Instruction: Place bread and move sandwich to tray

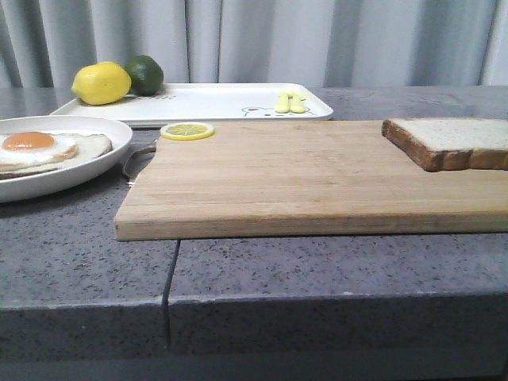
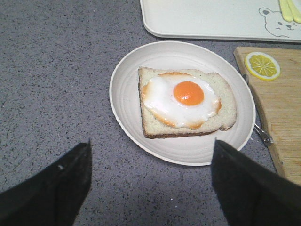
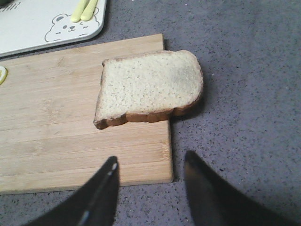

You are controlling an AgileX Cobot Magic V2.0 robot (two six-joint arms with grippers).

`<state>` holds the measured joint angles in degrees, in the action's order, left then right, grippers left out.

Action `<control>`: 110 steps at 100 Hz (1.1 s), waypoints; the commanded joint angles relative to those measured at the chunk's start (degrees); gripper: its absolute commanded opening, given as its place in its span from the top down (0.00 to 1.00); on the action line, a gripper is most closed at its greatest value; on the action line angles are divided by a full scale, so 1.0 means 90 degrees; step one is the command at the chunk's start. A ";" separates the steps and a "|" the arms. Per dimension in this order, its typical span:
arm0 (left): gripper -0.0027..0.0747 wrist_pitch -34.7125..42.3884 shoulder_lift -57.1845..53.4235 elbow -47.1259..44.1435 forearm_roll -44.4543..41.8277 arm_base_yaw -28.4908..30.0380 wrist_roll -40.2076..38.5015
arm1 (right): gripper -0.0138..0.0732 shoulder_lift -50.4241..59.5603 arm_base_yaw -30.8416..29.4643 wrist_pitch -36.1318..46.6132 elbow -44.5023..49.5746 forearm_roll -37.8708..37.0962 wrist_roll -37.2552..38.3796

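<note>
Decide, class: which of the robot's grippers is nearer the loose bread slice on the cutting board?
Right. The right gripper hovers open just short of the bread, which overhangs the cutting board. The left gripper is over the plate holding the egg sandwich.

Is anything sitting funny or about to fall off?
Yes, the bread sits crooked at the wooden cutting board's corner, one side poking out past the board's edge over the counter. The lemon slice also sits right at the board's far corner. Nothing looks spilled or broken.

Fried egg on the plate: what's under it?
One bread slice under the fried egg, on the white plate. The egg hides the slice's middle.
</note>
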<state>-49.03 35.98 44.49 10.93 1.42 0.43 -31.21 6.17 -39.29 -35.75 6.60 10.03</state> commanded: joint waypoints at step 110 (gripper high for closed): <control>0.23 0.0350 0.0047 0.0231 0.0127 -0.0008 0.0017 | 0.15 -0.0062 0.0018 0.0588 -0.0241 0.0005 -0.0026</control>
<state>-49.03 35.98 44.49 10.93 1.42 0.54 -31.21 6.17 -38.26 -35.75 6.60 10.13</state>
